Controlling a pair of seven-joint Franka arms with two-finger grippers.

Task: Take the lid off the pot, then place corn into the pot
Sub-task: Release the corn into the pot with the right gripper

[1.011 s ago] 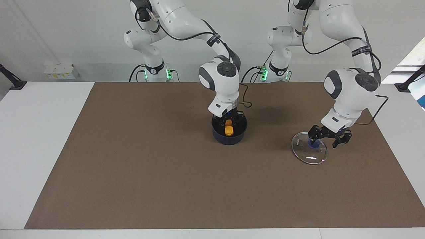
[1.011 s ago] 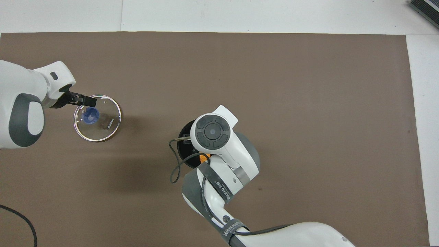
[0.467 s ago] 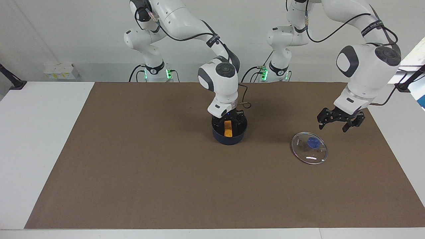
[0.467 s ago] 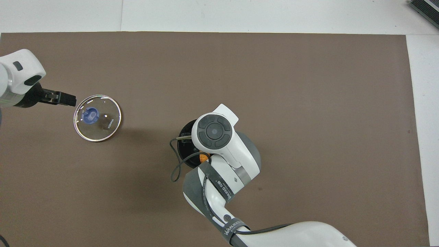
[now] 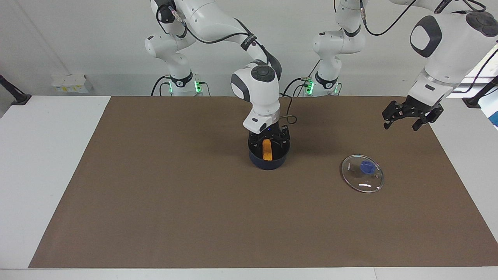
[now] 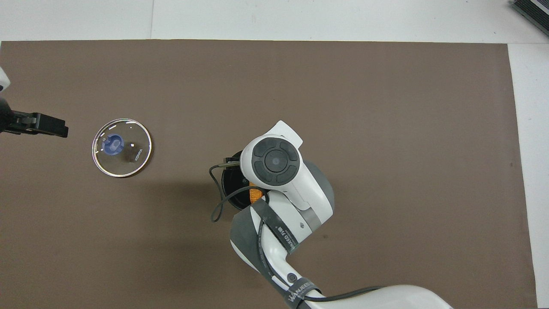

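Orange corn point(image 5: 267, 150) lies in the open dark-blue pot point(image 5: 268, 160); the glass lid point(image 5: 362, 173), blue knob up, lies flat toward the left arm's end.

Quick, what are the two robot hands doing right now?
Left gripper: open, empty, up in the air.
Right gripper: open over the pot; corn inside.

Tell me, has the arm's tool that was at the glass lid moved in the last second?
Yes. The left tool has risen off the lid and drawn away toward the table's end.
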